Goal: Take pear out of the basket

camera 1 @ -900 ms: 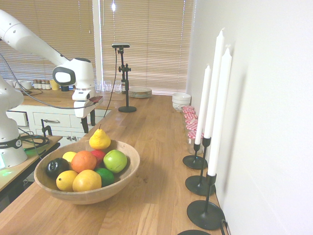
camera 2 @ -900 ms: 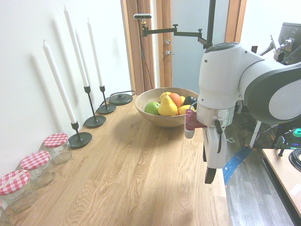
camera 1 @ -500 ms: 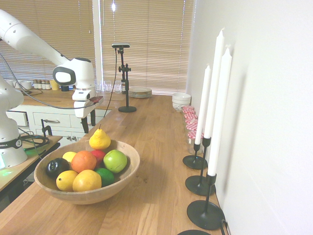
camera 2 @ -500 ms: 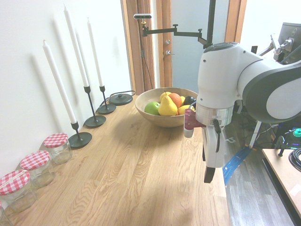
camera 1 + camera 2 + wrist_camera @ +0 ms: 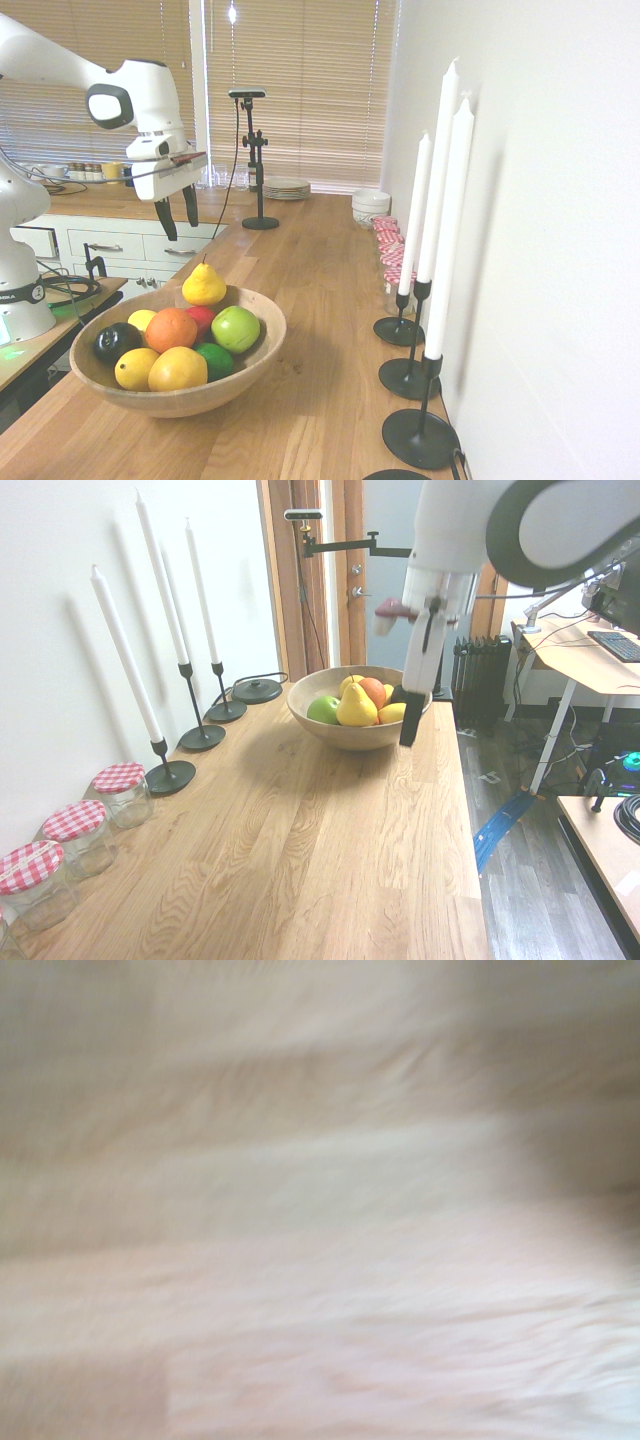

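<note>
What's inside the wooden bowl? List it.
The bowl holds a yellow pear, a green apple, an orange fruit and other red, yellow, green and dark pieces. Whatever lies beneath them is hidden.

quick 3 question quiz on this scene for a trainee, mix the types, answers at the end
1. True or false: the pear lies in the basket.
2. Multiple choice: what does the gripper hold?
a) the green apple
b) a lemon
c) nothing
3. Fill in the blank: the lids of the glass jars are checked in white and ____.

Key: 1 true; 2 c; 3 red
</note>
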Available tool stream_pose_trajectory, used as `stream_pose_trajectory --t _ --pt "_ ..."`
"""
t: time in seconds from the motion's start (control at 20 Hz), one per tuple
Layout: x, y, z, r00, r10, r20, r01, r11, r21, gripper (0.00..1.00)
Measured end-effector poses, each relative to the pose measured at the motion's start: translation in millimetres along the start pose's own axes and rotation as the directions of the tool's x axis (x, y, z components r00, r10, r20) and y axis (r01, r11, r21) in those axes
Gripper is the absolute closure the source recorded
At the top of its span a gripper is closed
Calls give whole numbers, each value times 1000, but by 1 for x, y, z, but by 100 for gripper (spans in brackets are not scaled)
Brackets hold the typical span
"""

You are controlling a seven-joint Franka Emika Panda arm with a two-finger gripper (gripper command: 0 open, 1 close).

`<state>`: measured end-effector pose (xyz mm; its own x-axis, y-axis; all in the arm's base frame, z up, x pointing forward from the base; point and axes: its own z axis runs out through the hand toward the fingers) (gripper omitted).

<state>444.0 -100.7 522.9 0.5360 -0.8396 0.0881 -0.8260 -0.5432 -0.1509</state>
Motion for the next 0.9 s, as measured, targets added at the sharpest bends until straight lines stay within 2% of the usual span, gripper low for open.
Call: stream_pose_trajectory --t 0.3,0.5,0.65,0.9 --pt "63 30 -45 994 96 -45 -95 995 21 0" --pt "118 49 -30 983 177 -51 -178 984 -7 0" --pt "145 56 -16 978 204 -39 -205 979 -22 0" --pt "149 49 3 982 188 -15 -189 981 -42 0"
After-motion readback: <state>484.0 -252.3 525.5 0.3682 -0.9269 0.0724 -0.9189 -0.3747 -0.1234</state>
